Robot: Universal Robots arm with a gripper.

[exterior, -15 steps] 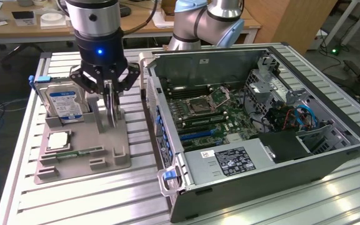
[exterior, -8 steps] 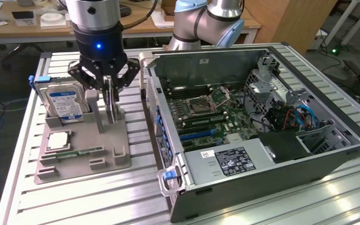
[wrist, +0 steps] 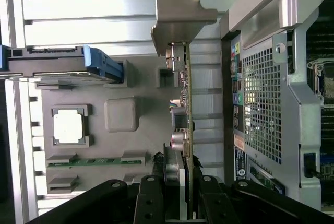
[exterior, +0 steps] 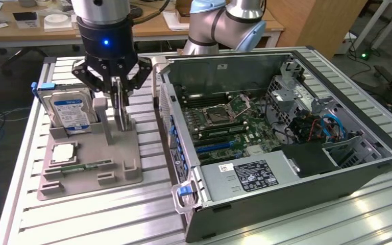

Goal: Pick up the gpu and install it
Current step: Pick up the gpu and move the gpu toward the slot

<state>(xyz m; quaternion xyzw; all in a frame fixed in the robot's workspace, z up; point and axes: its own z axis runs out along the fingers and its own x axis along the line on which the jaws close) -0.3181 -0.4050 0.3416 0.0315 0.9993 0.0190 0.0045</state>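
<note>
Gripper pinches the upright gpu by its top edge over the gray holder. Risks: card pivots in the narrow grip; bracket snags the computer case on the exterior view's right.

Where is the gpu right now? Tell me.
In the exterior view's left half, the gpu stands upright on the grey holder, between the hard drive and the open computer case, with the gripper closed on its top edge.
</note>
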